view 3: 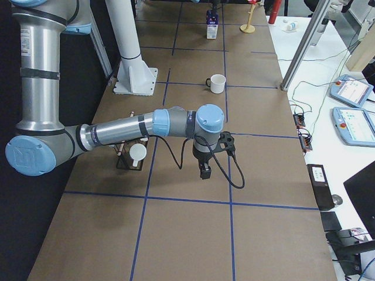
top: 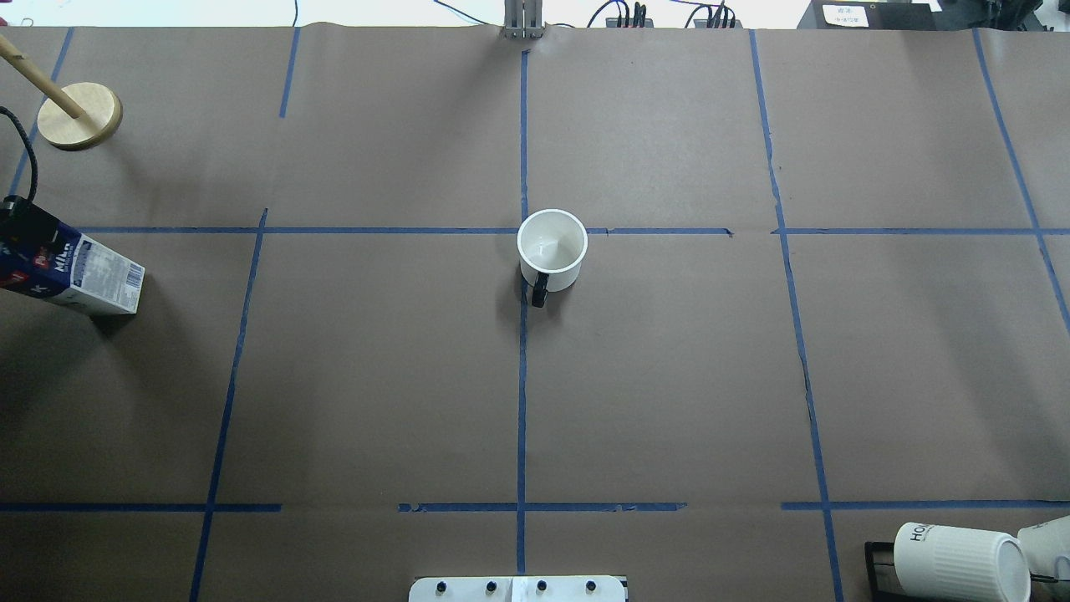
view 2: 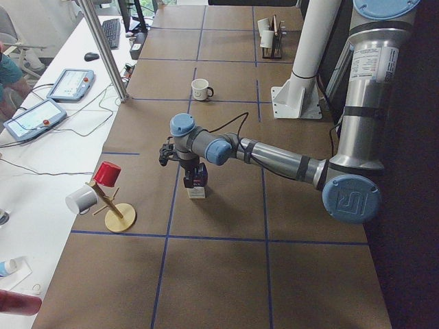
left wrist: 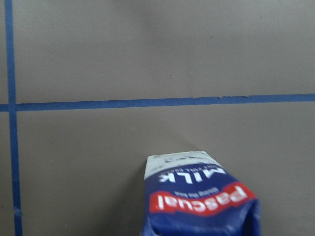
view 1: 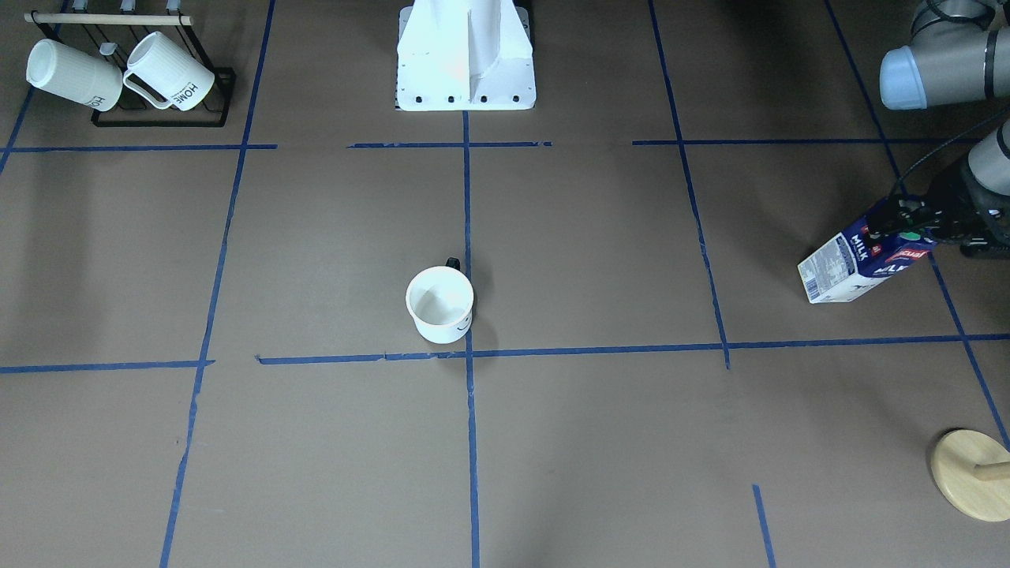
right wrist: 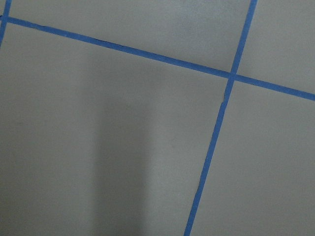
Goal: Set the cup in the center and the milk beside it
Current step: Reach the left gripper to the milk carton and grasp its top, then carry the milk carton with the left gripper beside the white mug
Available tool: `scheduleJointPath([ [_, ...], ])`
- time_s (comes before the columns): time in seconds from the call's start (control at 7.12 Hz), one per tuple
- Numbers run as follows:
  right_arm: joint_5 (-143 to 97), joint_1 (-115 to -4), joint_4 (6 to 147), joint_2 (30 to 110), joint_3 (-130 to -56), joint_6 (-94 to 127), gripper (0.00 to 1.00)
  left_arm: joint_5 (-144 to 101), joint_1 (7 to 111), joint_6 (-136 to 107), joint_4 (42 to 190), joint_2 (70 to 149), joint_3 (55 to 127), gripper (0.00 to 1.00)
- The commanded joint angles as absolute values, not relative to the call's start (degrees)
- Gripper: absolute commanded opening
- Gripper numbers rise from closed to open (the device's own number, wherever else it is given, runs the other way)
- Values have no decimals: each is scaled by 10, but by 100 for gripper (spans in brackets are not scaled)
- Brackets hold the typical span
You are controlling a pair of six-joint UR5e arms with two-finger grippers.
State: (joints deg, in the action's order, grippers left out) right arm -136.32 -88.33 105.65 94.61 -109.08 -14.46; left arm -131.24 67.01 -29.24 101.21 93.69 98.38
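Brown paper table [view 1: 592, 237], front view: I see the cup [view 1: 439, 304] upright and empty, just beside the center [view 1: 469, 353]. The left gripper [view 1: 911, 227] is still open around the top of the milk [view 1: 844, 268], well off to the side. Overhead, the cup's inside is bare white. From the right end, I can't tell how far open the right gripper [view 3: 204, 171] is.

Standing upright under left gripper [view 2: 195, 171], near the desk's left end: milk [view 2: 197, 187]. Farther along, mid-desk: cup [view 2: 200, 89]. Toward the left end's operator-side corner: wooden mug tree [view 2: 115, 209].
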Motion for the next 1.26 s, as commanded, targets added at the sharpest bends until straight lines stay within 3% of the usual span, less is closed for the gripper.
scheduleJointPath([
  [0.0,-1363,-883,1056,947,-1092,-144,100,-1317,668,-319,1022,947,983,47],
  [0.14,-1363,-883,1056,947,-1092,-144,100,-1317,668,-320,1018,955,983,33],
  [0.28,-1363,-883,1056,947,-1092,-144,100,-1317,668,-321,1007,965,987,30],
  [0.42,-1363,-882,1056,947,-1091,-144,100,-1317,668,-321,963,980,1014,30],
  [0.84,-1363,-882,1056,947,-1090,-144,100,-1311,664,-323,726,1147,1077,31],
  [1.12,-1363,-882,1056,946,-1090,-143,100,-1242,540,-463,723,1260,1057,32],
])
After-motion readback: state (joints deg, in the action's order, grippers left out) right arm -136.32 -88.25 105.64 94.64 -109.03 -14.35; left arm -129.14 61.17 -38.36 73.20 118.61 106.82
